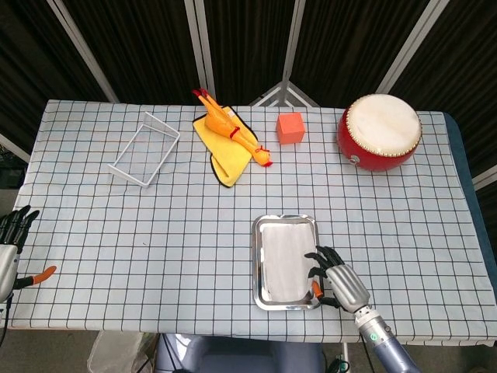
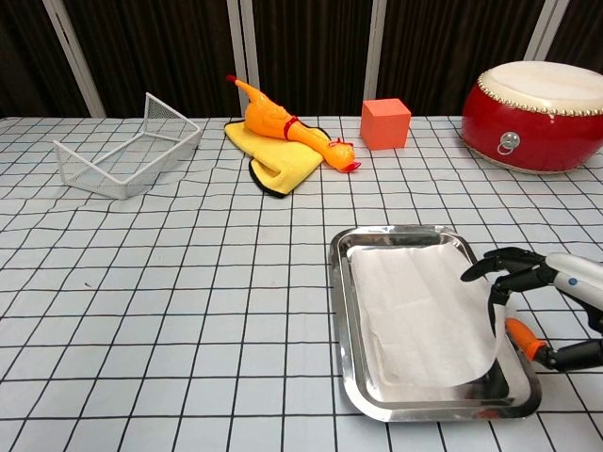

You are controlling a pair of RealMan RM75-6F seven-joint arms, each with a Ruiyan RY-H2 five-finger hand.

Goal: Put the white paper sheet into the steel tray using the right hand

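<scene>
Dark curtains hang behind a wide table (image 1: 155,225) with a white cloth marked in black squares. At the back right sits a big red drum (image 1: 380,132). At the back left lies a white wire basket (image 1: 144,148). Between them are a yellow cloth (image 1: 221,155) with a rubber chicken (image 1: 231,134) on top, and a small orange cube (image 1: 290,127).

Near the front edge lies the steel tray (image 2: 337,311), with its long side running from front to back. The white paper sheet (image 2: 419,315) lies flat inside it and fills most of the tray. It looks like the job is almost done.

The right hand (image 2: 537,301) is just beside the tray's right rim, so the paper lies to its left. Its fingers and thumb hold the sheet's right edge, with the dark fingertips over it. The left hand (image 1: 12,237) is far off at the table's left edge, with its fingers apart and empty. The right hand is much nearer, and it likely only has to let go and pull away to the right.
</scene>
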